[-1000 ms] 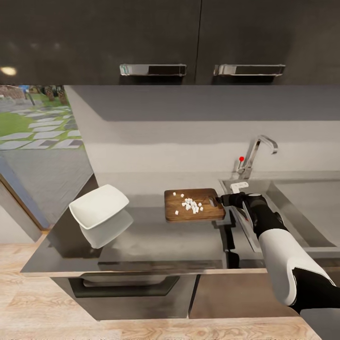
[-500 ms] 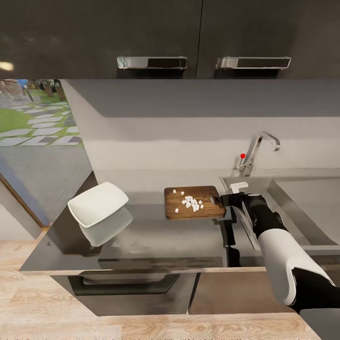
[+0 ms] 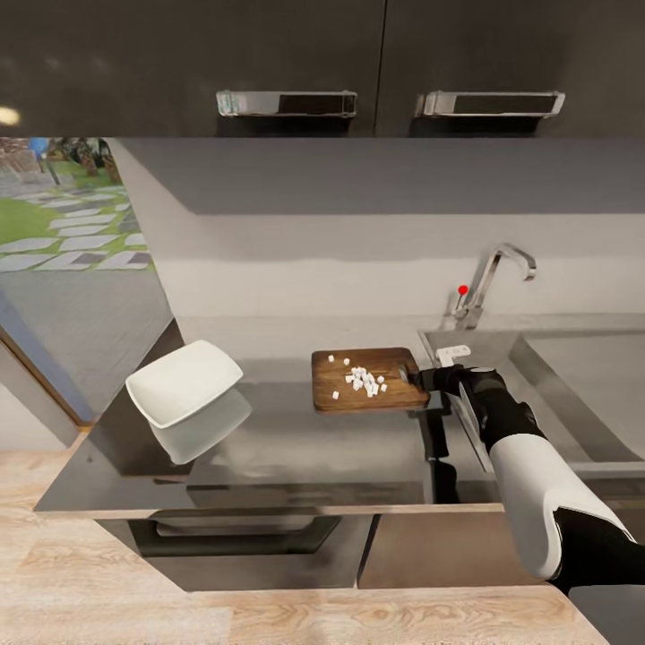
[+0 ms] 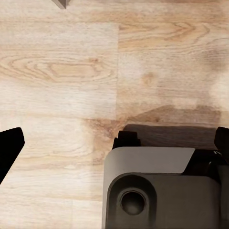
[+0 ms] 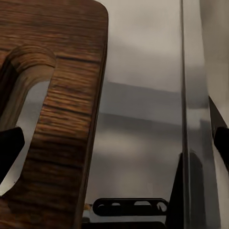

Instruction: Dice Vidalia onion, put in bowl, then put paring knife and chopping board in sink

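The right hand (image 3: pixel 421 377) sits at the handle end of the chopping board (image 3: pixel 367 380), right where the board meets the sink (image 3: pixel 573 394) rim. From the right wrist view its two dark fingertips (image 5: pixel 9 148) stand wide apart, one over the board's handle hole, the other out over the grey surface, and nothing is gripped between them. Whether a finger actually touches the wood, I cannot tell.

The board lies flat on the glossy surface (image 3: pixel 269 448), its right end just beside the sink's left edge. A scatter of white diced onion (image 3: pixel 360 380) rests on the middle of it, well inside the board's edges. The faucet (image 3: pixel 488 285) rises behind the sink corner.

Off to the left, well apart from the board, the white bowl (image 3: pixel 184 383) sits tilted near the surface's left end, with a broad bare stretch of surface between the two.

The left hand (image 4: pixel 114 143) hangs over wooden floor (image 4: pixel 62 71), fingertips spread wide, holding nothing, with part of the robot's base (image 4: pixel 157 191) below it.
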Controlling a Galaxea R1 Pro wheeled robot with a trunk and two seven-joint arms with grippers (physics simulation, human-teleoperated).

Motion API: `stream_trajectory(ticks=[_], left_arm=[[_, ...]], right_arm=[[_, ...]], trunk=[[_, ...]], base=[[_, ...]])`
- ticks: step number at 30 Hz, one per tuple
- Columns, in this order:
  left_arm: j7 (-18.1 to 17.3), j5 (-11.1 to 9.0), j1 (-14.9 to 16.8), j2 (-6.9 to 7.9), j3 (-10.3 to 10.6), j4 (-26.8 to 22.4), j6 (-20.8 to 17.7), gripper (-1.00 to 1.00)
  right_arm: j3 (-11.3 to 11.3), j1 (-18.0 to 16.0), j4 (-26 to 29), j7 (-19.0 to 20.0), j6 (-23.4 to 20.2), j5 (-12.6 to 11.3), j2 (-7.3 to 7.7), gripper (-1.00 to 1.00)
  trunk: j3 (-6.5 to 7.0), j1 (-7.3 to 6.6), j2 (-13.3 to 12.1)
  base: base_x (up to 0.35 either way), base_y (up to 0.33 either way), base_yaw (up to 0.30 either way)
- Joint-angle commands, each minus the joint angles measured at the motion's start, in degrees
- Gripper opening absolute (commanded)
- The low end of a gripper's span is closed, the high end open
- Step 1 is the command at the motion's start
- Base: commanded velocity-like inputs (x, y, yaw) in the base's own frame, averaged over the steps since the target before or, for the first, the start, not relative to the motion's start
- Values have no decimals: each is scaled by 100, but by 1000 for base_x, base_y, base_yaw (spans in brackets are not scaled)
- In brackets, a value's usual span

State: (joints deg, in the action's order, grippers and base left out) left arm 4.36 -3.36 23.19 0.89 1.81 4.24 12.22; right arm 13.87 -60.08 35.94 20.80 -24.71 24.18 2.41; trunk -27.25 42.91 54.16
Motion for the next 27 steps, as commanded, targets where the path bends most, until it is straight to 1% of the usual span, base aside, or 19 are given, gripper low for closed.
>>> stream_trajectory(ticks=[1,16,27], left_arm=[[4,-33,11,-1,21,26,43,100],[4,-33,11,-2,21,27,43,100],[4,-33,11,-2,21,29,43,100]], right_arm=[[28,-4,9,52,-17,60,-5,100],[28,-4,9,56,-13,60,-12,100],[28,-4,9,56,-18,60,-12,100]], trunk=[[-15,0,5],[-143,0,5],[-156,0,5]], base=[[0,0,0],[0,0,0],[0,0,0]])
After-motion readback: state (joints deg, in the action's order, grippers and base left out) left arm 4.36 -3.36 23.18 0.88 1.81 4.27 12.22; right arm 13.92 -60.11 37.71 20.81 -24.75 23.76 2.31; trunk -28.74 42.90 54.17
